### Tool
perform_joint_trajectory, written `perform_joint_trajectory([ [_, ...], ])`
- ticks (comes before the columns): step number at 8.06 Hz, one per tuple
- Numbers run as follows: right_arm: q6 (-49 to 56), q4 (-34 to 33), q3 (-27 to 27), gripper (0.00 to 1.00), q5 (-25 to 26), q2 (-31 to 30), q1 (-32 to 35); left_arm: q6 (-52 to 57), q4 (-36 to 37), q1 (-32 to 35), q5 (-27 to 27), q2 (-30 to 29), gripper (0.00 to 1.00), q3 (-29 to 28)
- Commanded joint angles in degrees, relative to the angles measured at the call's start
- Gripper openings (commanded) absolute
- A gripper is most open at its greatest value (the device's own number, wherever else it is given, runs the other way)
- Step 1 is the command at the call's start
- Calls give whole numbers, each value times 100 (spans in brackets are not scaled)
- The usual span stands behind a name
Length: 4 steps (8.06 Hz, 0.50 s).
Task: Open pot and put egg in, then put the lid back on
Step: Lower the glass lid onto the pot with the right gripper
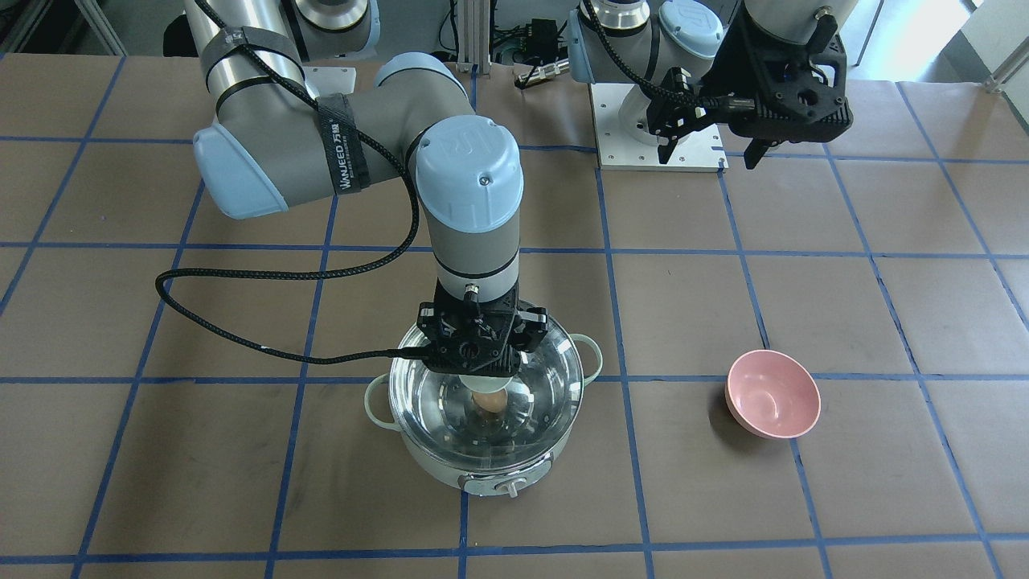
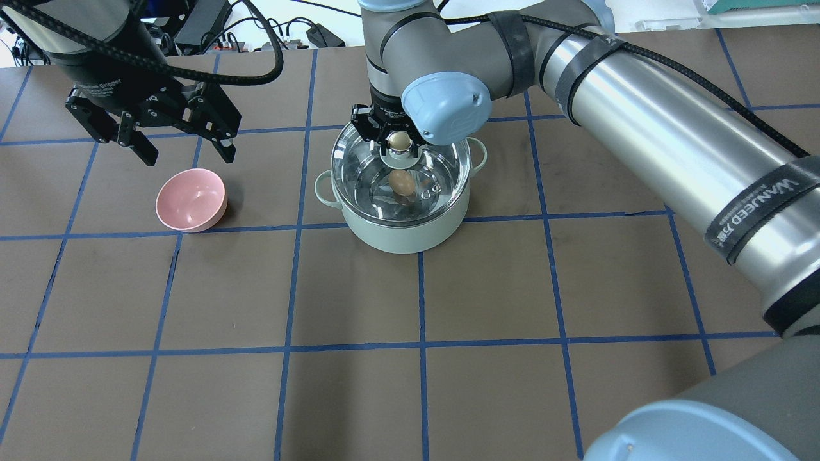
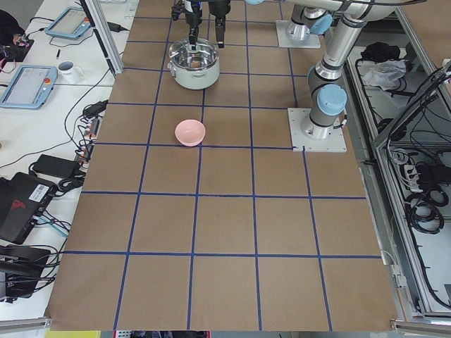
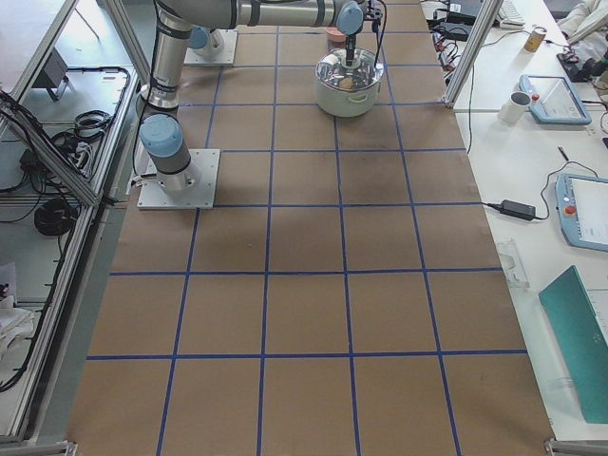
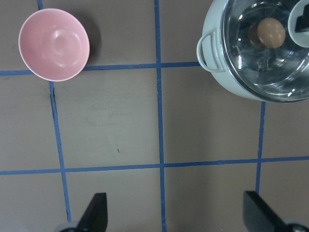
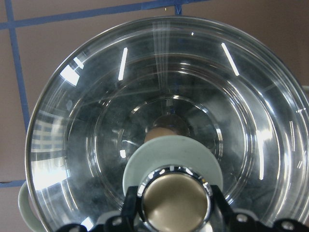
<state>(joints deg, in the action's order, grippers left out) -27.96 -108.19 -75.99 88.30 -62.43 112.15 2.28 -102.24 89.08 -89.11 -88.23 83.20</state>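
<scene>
The mint-green pot (image 2: 397,237) stands mid-table, its control knob (image 1: 505,487) facing the front-facing camera. The tan-brown egg (image 2: 401,182) lies on the steel bottom inside, seen through the glass; it also shows in the front-facing view (image 1: 488,401) and the left wrist view (image 5: 271,32). My right gripper (image 2: 398,142) is shut on the lid's beige-capped knob (image 6: 174,203). The clear glass lid (image 6: 96,121) covers the pot's mouth; I cannot tell whether it rests on the rim. My left gripper (image 2: 189,153) is open and empty, high above the table behind the pink bowl.
A pink bowl (image 2: 191,200), empty, stands on the table left of the pot, a grid square away. The right arm's cable (image 1: 265,277) loops over the table beside the pot. Brown paper with blue tape lines covers the table (image 2: 410,358).
</scene>
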Motion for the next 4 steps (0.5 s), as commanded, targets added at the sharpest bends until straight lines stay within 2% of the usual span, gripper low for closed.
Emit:
perform_joint_trajectory([
  [1,-34,52,-4,1,-15,-15,0,9,90,4,61,-1,100,12],
  [4,-8,53,-65,2,-58,20,0,0,178,4,43,-1,100,12],
])
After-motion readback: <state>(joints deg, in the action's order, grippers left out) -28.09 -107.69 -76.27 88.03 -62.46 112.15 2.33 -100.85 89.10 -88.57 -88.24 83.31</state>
